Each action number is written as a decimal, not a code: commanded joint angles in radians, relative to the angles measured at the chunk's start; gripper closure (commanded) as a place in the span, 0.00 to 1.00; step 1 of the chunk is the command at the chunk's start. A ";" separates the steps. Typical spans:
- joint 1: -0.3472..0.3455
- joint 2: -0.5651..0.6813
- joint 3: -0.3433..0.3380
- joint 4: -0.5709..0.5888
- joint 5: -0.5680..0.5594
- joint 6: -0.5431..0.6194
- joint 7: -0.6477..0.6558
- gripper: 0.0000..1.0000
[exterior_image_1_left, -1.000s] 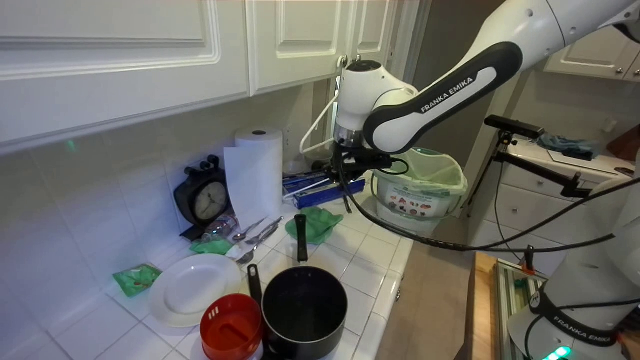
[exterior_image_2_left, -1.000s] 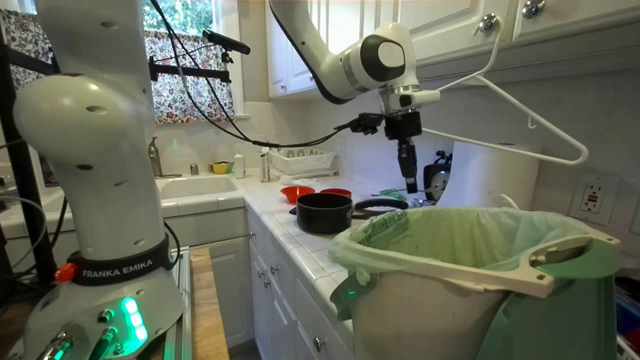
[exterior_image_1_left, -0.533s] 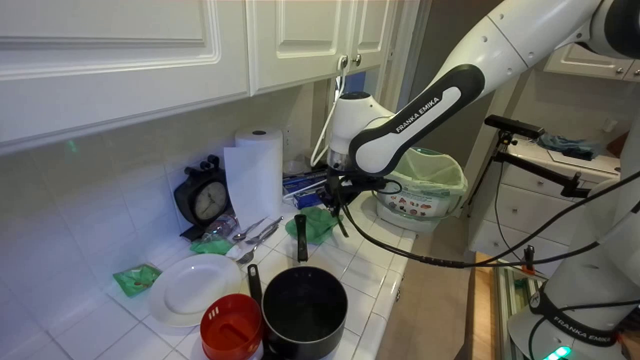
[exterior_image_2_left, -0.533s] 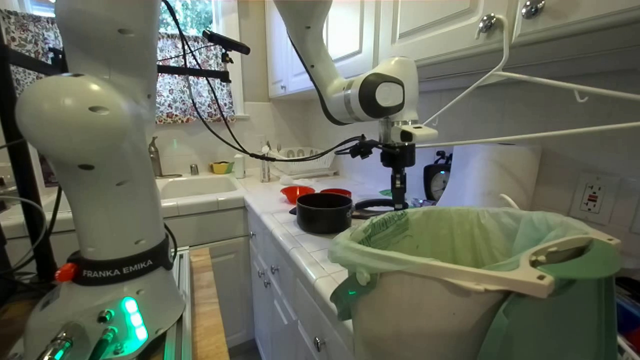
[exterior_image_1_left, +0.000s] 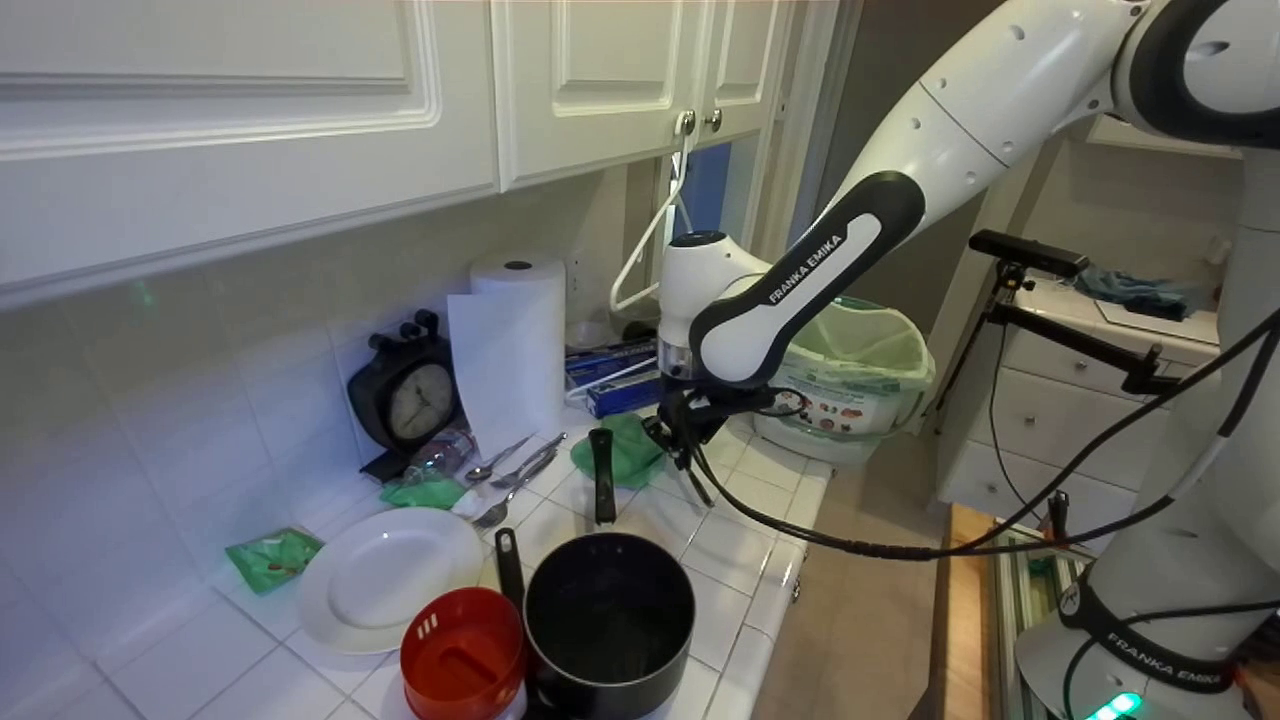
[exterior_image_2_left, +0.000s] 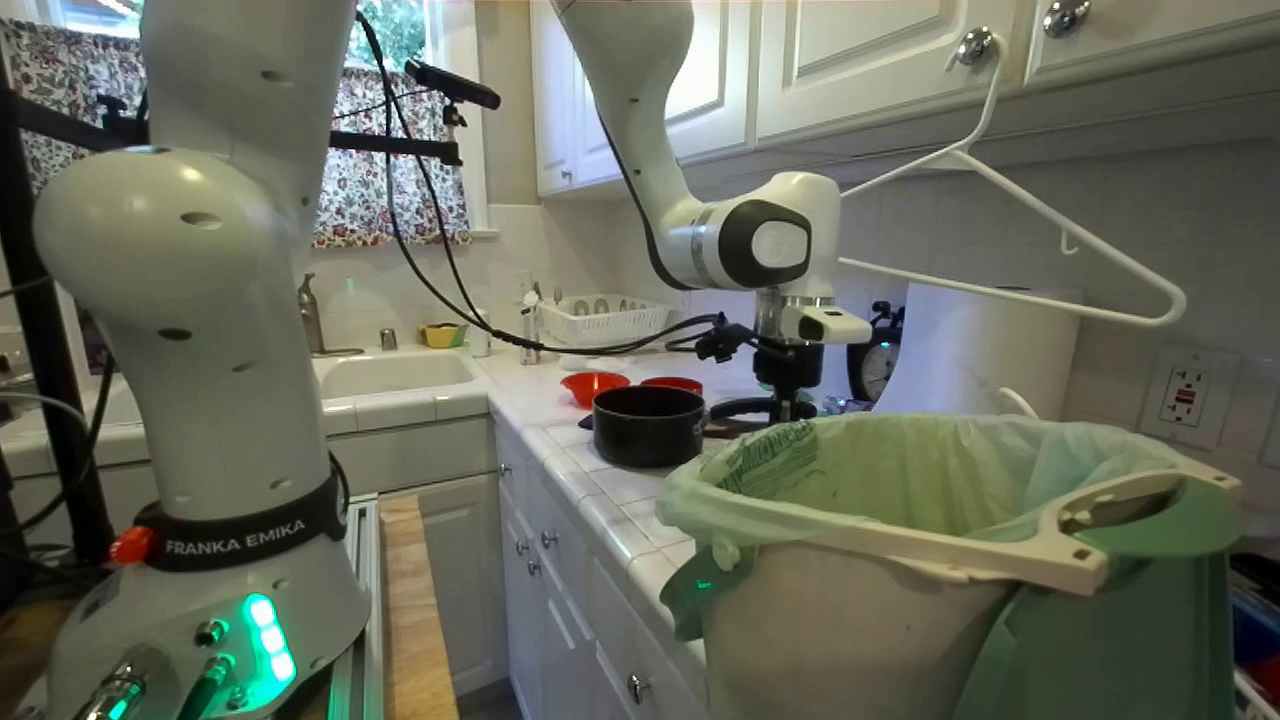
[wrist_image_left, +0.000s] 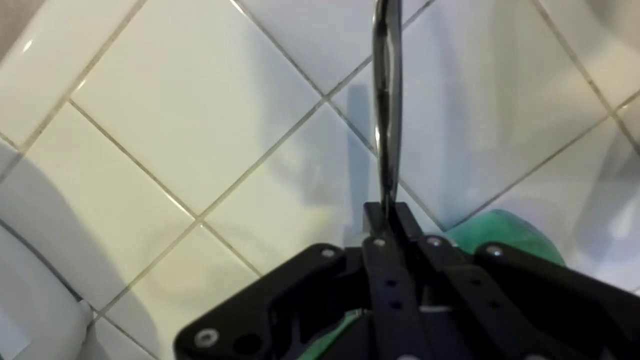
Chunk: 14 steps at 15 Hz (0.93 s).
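The arm slopes down over the tiled tabletop, its end effector pointing downward. One bin holds a pale green bag. The tabletop carries one black pot, one white plate and two red bowls. The end effector is clenched on one metal utensil above the tabletop.

Paper towel roll, upright, beside black clock; white plate; black saucepan beside red bowl; white hanger on cabinet knob; bag-lined bin.
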<state>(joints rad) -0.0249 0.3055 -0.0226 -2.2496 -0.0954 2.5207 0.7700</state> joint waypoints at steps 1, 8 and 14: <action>0.015 0.054 -0.014 0.020 0.090 -0.006 -0.053 0.97; 0.047 0.088 -0.037 0.019 0.119 -0.007 -0.028 0.93; 0.071 0.094 -0.054 0.021 0.112 -0.010 -0.019 0.51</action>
<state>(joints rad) 0.0197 0.3863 -0.0561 -2.2453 -0.0066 2.5204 0.7475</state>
